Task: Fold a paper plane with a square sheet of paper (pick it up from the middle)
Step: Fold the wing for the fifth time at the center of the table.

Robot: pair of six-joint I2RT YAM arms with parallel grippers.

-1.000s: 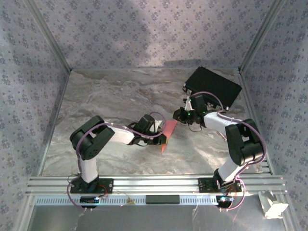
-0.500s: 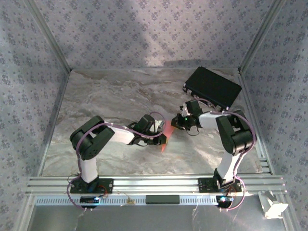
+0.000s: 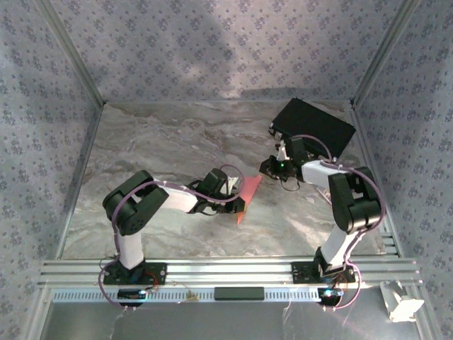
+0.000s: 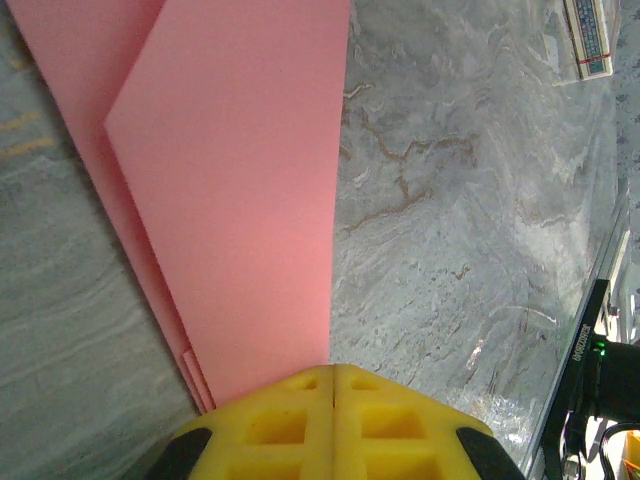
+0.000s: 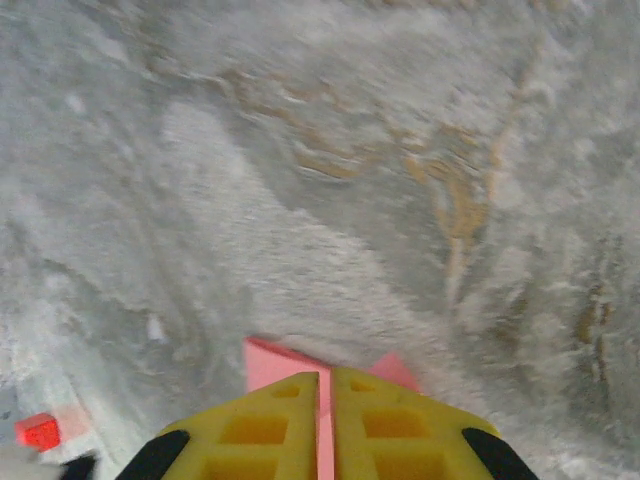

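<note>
Left arm reaches toward mid-frame in the top view. Left gripper has its yellow fingers pressed together, clamped on the lower edge of the pink paper. The paper lies just right of centre on the marble table, a narrow folded shape running from upper right to lower left. In the left wrist view it fans upward from the fingertips, with one layer lying over another.

Right gripper sits at the paper's upper end. In the right wrist view its fingers are nearly together, with a pink strip in the slit between them and pink corners just past the tips. A small red block shows at lower left. A black case lies in the upper right, apart from the paper.
</note>
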